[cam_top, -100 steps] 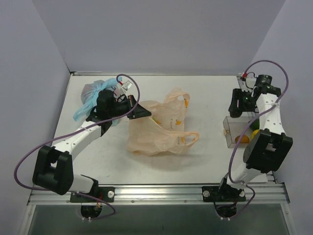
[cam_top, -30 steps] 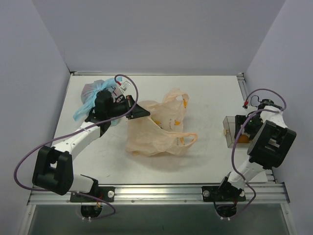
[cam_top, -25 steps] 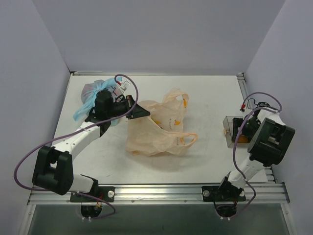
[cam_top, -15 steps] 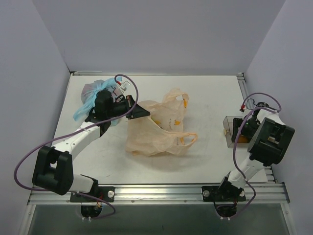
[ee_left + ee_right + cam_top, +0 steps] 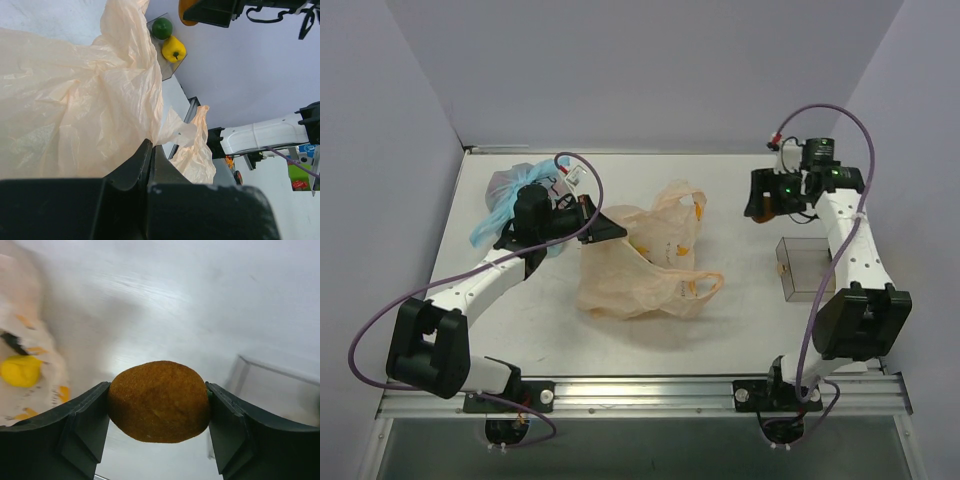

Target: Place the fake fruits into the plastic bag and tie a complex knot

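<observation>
In the middle of the table (image 5: 740, 335) lies the plastic bag (image 5: 640, 278), crumpled and peach-orange, its far-left edge pulled up off the surface. Its two loop handles lie apart on the bag's right side, one toward the far end and one toward the near end.

To the left of the bag, at the far-left part of the table, sits a clear bag with light-blue handles (image 5: 505, 200). Well to the right of the bag stands a clear box (image 5: 802, 270), upright and open at the top.

The left hand (image 5: 613, 230) is at the bag's raised left edge, clenched on the thin film; in the left wrist view its jaws are pressed together with the plastic bag's skin bunched just beyond them. The right hand (image 5: 758, 197) hangs above the table to the right of the bag and beyond the clear box, apart from both, grasping an orange-brown fruit (image 5: 159, 401) squarely between its two fingers.

A yellow fruit (image 5: 20, 371) shows within the bag's folds. Two more fruits lie right of the bag in a corner of the clear box, a green fruit (image 5: 162, 28) and a yellow pepper (image 5: 173, 48), touching each other.
</observation>
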Robot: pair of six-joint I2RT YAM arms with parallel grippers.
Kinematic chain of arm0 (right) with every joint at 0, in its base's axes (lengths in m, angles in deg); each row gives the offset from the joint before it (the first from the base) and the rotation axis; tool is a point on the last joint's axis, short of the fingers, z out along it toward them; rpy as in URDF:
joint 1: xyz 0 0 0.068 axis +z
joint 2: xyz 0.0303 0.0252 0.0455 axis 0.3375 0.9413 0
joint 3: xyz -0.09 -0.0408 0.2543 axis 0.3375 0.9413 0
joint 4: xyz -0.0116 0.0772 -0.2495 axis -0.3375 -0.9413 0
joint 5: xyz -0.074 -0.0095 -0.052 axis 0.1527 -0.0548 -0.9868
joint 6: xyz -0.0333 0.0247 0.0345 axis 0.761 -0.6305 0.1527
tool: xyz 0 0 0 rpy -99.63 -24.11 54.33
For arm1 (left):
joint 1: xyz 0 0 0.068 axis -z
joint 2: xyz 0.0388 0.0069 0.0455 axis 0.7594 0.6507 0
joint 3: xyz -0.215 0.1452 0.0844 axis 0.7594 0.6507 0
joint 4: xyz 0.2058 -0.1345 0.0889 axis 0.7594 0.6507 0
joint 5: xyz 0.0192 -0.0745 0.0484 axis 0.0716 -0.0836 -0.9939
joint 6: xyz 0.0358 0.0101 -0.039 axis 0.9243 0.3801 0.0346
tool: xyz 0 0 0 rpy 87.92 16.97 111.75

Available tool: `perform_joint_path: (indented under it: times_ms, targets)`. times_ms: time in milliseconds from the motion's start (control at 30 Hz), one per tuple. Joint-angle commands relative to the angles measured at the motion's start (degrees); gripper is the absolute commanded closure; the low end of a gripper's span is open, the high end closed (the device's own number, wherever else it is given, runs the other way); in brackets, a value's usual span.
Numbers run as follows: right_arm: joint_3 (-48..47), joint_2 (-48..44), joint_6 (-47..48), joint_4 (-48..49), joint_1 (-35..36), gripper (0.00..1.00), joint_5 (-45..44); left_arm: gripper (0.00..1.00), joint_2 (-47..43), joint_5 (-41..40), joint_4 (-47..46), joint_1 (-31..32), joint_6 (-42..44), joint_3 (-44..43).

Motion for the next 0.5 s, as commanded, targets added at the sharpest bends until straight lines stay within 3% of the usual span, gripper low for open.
perform_joint_path:
  times_ms: [0,233,300,333,467]
  targets:
    - [-3.36,1.55,-8.66,-0.37,9.20,0.50,3.99,1.00,-0.58,1.39,-2.76,-0.19,-0.08,-1.11]
    - [-8.72,12.34,-15.78,6.06,27.49,0.48,4.52,1.00,-0.67,2.27,-4.86,-0.46,-0.87,-0.14]
    - [-9.78,14.73,-15.44,5.97,32.85,0.36,2.85,1.00,-0.49,2.79,-5.83,-0.63,-1.92,0.29]
    - [-9.43,15.96,-14.82,5.97,34.18,0.24,2.32,1.00,-0.58,2.88,-6.27,-0.81,-2.01,0.47]
    - [-7.76,15.45,-14.47,6.06,37.97,0.13,1.18,1.00,-0.76,3.06,-6.89,-1.33,-2.63,0.91]
